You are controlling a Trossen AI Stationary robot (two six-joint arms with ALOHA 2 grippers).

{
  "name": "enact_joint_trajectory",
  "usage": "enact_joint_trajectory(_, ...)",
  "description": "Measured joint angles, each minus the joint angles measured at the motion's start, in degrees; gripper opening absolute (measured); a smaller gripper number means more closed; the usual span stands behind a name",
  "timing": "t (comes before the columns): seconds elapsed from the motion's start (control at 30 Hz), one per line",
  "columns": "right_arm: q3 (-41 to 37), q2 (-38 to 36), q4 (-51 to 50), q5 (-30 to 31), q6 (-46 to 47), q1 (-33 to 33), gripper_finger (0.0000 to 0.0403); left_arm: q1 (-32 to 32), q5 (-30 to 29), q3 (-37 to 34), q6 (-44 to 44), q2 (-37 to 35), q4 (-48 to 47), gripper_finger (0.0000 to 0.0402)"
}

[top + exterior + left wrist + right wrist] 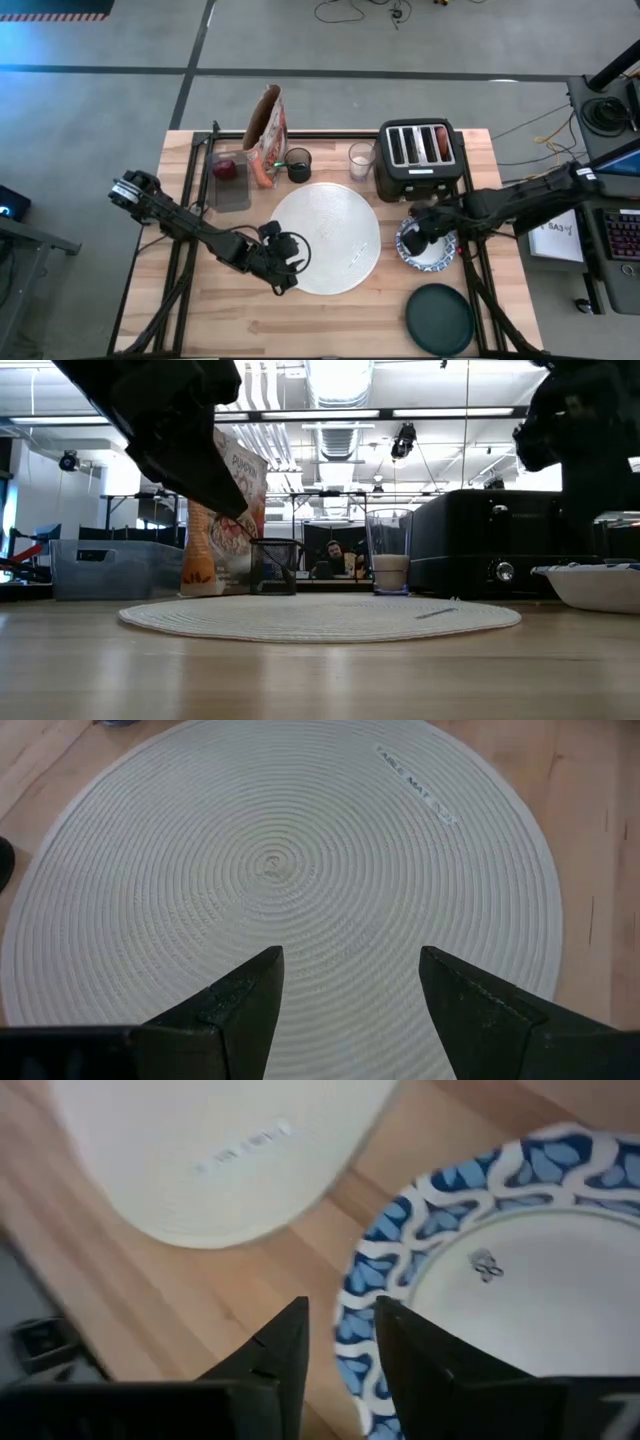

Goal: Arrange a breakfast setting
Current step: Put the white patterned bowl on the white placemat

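The blue-and-white bowl [500, 1280], on the desk just beside the white mat [325, 238], has the right gripper [340, 1350] above it near its rim, fingers slightly parted; the left gripper [350, 985] is being held spread over the mat.

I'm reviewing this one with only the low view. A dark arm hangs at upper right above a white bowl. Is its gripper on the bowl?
Observer: The right gripper hovers above the blue-and-white bowl, fingers narrowly apart.
Operator: And the arm at upper left?
Observer: The left gripper is open and empty over the white mat.
Operator: Is there a plate anywhere?
Observer: A dark green plate sits on the table, nearer the front edge than the bowl.
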Motion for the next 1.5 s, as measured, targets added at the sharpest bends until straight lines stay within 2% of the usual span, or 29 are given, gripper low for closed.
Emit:
enact_joint_trajectory(0.3, 5.68, 9.49, -0.54, -1.84, -1.57, 0.0, 0.0167, 0.02, 0.07, -1.09, 0.06, 0.0, -0.63, 0.0219)
enact_joint_trajectory(0.5, 7.93, 16.78, -3.2, -1.84, 0.79, 0.0, 0.0177, 0.02, 0.09, -2.46, 0.13, 0.0, -0.36, 0.0219)
enact_joint_trajectory(0.83, 10.18, 26.23, -6.61, -2.0, 0.87, 0.0, 0.0151, -0.09, 1.06, -3.74, 0.15, -0.01, -0.25, 0.0219)
enact_joint_trajectory(1.07, 10.21, 29.7, -6.95, -3.12, -1.76, 0.0, 0.0126, -0.11, 1.14, -3.74, 0.15, -0.02, -0.8, 0.0219)
enact_joint_trajectory(1.5, 10.22, 25.52, -7.36, -4.88, -6.15, 0.13, 0.0048, -0.11, 0.93, -3.72, -0.02, -0.04, -0.17, 0.0219)
